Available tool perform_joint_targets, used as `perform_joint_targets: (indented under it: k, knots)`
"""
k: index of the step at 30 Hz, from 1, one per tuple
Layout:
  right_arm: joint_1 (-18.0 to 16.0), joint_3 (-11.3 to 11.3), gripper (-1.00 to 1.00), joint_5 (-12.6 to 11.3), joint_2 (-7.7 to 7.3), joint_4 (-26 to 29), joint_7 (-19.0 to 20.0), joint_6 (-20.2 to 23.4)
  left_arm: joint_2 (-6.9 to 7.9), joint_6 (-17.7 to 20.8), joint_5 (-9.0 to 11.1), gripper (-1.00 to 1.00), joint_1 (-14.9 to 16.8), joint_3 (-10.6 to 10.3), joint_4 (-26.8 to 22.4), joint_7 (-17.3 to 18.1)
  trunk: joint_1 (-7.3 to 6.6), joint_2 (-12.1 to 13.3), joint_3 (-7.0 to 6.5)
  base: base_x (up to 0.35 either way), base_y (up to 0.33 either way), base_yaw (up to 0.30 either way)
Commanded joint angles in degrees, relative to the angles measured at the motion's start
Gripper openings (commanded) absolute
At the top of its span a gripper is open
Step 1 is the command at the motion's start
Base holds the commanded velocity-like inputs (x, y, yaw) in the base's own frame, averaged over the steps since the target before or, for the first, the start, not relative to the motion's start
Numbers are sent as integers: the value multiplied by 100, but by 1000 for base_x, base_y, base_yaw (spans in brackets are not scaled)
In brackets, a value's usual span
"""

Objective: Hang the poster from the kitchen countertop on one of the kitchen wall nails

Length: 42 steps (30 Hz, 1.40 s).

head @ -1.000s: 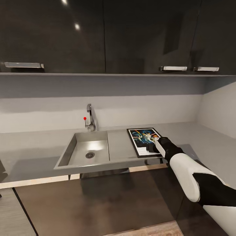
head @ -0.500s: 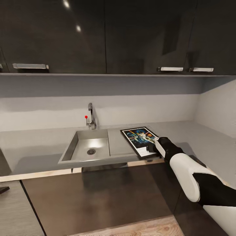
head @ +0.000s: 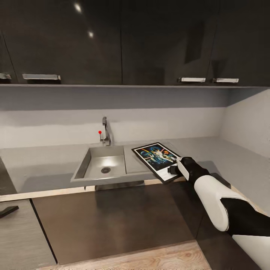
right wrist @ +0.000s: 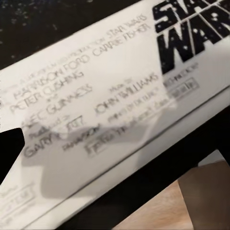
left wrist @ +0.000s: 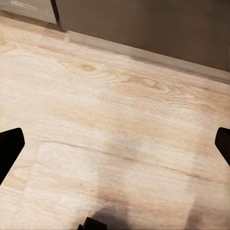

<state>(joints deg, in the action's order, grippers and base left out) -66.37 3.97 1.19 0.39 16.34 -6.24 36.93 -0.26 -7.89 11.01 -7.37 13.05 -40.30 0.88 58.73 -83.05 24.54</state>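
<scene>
My right gripper is at the poster's near edge, its long axis running diagonally toward the tap, logo end overhanging the countertop beside the sink. My left gripper hangs open over the floor.

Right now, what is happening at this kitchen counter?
The robot's right claw is at the near bottom corner of the poster, which lies by the sink on the kitchen countertop. That corner of the poster hangs past the counter's front edge. The right wrist view looks closely at its white border with the printed credits; whether the claw is shut on it cannot be told. The left claw is open and hangs over the wooden floor. The poster is not yet on a wall.
</scene>
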Motion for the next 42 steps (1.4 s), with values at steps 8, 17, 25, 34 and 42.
perform_joint_targets:
  k: [8, 17, 25, 34, 42]
  knots:
    - [2, 42, 100, -22, 5, -166, -9, 25, -3, -6, 50, 100, -1, 5, -9, 9, 0, -3, 6, -19, 0, 0]
    - [2, 42, 100, -22, 5, -166, -9, 22, -4, -3, 50, 100, -1, 5, -10, 9, 0, -3, 6, -49, 0, 0]
    - [2, 42, 100, -22, 10, -166, -9, 21, -3, -2, 50, 100, -1, 5, -5, 9, 0, -3, 6, -8, 0, 0]
    - [1, 42, 100, -22, 9, -166, -9, 17, -6, -2, 48, 100, -1, 5, -4, 9, 0, -3, -9, 0, 0, 0]
    - [2, 42, 100, -22, 8, -166, -9, 16, -4, -2, 50, 100, -1, 5, -4, 9, 0, -3, -61, 0, 0, 0]
